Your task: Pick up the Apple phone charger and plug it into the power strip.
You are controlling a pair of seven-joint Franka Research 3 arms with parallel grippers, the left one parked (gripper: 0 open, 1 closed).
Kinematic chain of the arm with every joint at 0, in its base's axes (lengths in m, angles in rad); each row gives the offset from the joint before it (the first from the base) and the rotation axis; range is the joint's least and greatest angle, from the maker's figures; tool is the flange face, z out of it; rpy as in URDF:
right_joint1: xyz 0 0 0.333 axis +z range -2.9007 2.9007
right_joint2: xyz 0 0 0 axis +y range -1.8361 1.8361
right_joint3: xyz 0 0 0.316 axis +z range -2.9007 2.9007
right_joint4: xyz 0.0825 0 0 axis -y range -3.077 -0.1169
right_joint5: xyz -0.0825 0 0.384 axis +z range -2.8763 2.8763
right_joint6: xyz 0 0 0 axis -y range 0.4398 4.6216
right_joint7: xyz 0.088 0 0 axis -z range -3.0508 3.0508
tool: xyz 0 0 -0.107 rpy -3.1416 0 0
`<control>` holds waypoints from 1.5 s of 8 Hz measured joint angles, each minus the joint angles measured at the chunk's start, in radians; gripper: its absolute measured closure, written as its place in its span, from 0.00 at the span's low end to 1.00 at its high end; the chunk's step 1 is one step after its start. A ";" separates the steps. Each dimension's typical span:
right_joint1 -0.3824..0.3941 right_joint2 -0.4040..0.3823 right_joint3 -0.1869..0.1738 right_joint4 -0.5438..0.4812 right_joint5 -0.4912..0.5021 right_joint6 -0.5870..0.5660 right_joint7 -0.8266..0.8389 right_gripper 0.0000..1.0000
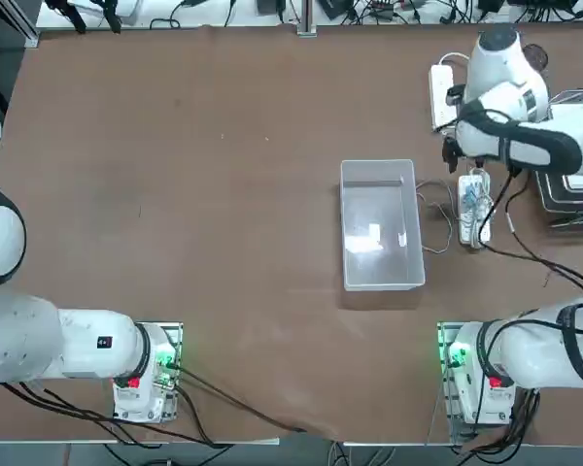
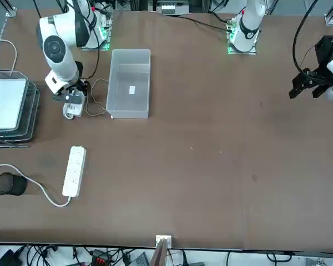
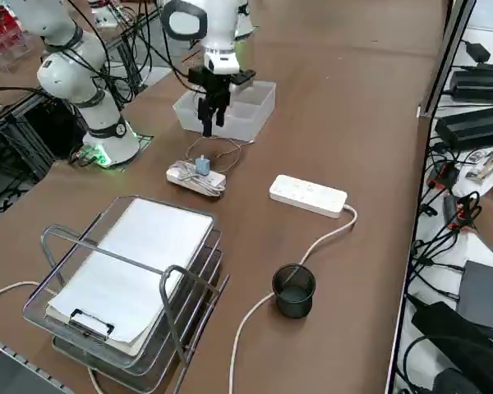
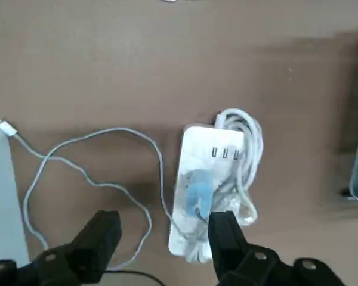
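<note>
Currently the brown tabletop (image 1: pixel 223 243) carries the slim long white power strip (image 3: pixel 307 195); the small, seemingly bluish charger (image 4: pixel 197 190) sits in a shorter bundled-cord strip (image 4: pixel 212 158). Open black claw (image 4: pixel 164 232) above should centre, then descend straight

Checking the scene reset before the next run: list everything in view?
Apple phone charger: 1, blue-grey, standing on the short strip; its thin white cable loops over the table
short strip: 1, white, bundled cord, beside the bin
power strip: 1, white, long, loose lead, near the cup
bin: 1, clear, mid-table
cup: 1, black, by the power strip's lead
wire tray: 1 stack, metal, table edge, holding a white sheet
table: 1, brown
right hand: 1, black fingers, open, above the short strip
</note>
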 joint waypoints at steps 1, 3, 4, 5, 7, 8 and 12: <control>-0.013 0.000 -0.002 -0.036 -0.025 0.044 0.000 0.11; -0.030 0.001 -0.003 -0.078 -0.085 0.076 0.001 0.12; -0.041 0.003 -0.003 -0.092 -0.095 0.102 0.002 0.12; -0.062 0.010 -0.003 -0.110 -0.100 0.147 0.002 0.12; -0.102 0.038 -0.004 -0.132 -0.115 0.204 0.002 0.12; -0.103 0.055 -0.004 -0.134 -0.118 0.218 0.002 0.13; -0.103 0.099 -0.003 -0.135 -0.139 0.229 0.037 0.14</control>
